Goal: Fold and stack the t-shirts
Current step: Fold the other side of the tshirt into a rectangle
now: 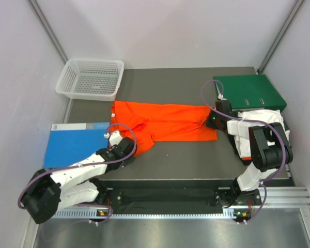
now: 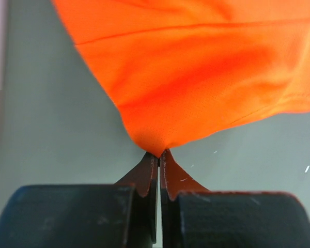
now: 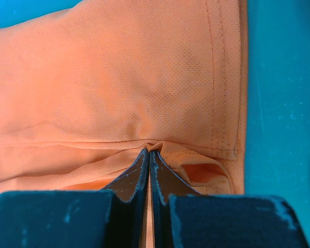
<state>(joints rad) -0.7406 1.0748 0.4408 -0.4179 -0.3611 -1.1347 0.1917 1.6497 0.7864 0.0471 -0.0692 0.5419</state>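
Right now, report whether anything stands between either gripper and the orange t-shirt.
Nothing visible does. The left gripper is shut on the orange t-shirt at its near left corner, and the right gripper is shut on its right edge. The blue book and green binder lie off to its sides.

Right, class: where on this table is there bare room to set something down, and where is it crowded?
Bare: far strip between basket and green binder; near strip between orange t-shirt and table edge. Crowded: left by the blue book, right by the binder.
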